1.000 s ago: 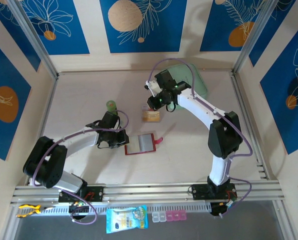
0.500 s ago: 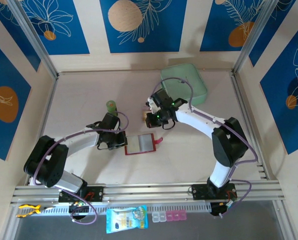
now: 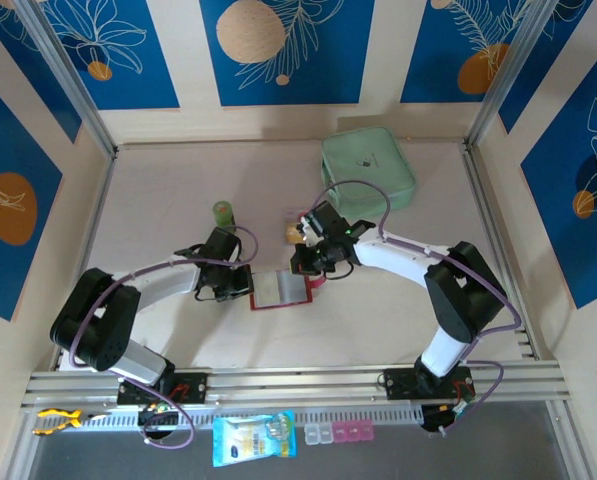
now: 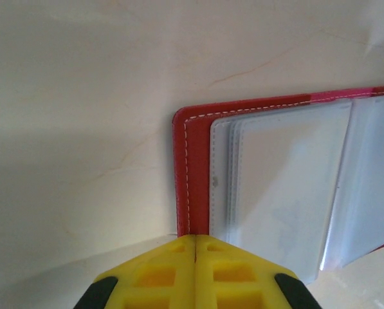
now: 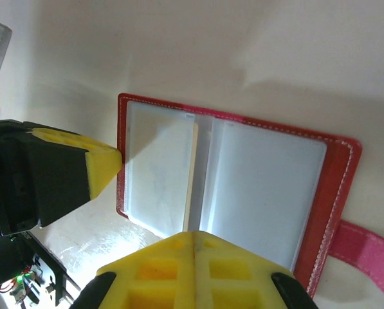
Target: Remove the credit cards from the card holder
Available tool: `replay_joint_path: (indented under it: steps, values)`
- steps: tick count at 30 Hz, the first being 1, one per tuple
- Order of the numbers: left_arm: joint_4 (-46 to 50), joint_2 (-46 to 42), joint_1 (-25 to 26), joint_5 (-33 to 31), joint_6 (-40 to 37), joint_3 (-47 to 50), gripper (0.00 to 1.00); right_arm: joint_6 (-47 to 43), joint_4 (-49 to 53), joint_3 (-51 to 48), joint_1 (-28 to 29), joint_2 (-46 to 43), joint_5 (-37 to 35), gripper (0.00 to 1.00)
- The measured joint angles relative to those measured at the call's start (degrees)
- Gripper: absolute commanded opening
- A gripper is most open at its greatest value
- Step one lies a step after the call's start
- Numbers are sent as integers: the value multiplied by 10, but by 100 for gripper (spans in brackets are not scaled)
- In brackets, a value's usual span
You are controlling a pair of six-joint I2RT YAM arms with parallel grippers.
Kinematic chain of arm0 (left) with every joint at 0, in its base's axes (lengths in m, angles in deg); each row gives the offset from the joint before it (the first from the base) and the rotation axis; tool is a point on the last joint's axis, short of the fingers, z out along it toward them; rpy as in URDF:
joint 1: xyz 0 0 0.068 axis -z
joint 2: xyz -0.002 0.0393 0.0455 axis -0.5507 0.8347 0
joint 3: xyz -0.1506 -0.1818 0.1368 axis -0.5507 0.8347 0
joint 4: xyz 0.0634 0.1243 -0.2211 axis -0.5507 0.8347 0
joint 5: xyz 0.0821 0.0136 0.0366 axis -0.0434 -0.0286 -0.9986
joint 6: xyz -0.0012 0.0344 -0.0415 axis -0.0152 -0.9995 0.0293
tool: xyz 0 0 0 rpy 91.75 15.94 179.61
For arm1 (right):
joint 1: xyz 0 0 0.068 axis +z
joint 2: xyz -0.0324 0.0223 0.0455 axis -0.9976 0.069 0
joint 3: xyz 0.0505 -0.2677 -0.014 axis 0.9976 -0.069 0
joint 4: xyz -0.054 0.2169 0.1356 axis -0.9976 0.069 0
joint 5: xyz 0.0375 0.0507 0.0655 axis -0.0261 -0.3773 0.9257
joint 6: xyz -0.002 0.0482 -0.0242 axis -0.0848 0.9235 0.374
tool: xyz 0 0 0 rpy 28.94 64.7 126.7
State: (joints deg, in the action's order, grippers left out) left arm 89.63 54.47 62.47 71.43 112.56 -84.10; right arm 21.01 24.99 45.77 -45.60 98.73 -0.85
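Note:
The card holder (image 3: 281, 290) lies open on the table, dark red with pale clear sleeves (image 5: 262, 187) and a pink snap tab (image 5: 365, 248). My left gripper (image 3: 246, 284) is shut, its yellow tips (image 4: 195, 239) resting on the holder's red left border (image 4: 193, 174). My right gripper (image 3: 304, 264) is also shut, at the holder's far edge. Its tips (image 5: 193, 235) are still in the air above the holder, not touching the thin tan edge (image 5: 191, 180) standing between the sleeves. A tan-orange credit card (image 3: 296, 231) lies on the table just behind the right gripper.
A mint-green zip pouch (image 3: 368, 168) sits at the back right. A small green-capped object (image 3: 222, 211) stands behind the left arm. In the right wrist view the left gripper's fingertip (image 5: 98, 164) touches the holder's left edge. Walls enclose the table on three sides.
My right gripper has moved from the back, near the pouch, forward and down towards the holder's far edge, leaving the tan card on the table. The left gripper has stayed put.

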Motion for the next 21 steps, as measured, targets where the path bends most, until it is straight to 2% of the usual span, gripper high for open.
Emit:
replay_joint_path:
  steps: [8, 12, 21]
  values:
    - [-3, 10, 0, -4, -10, 0, 0, 53, -19, 5, 19, 20, 16, 0]
    - [-4, 11, 0, -4, -10, -1, 0, 68, -24, 21, 30, 54, 23, 9]
    - [-5, 18, -1, -4, -16, -6, 0, 79, -27, 50, 46, 101, 38, 18]
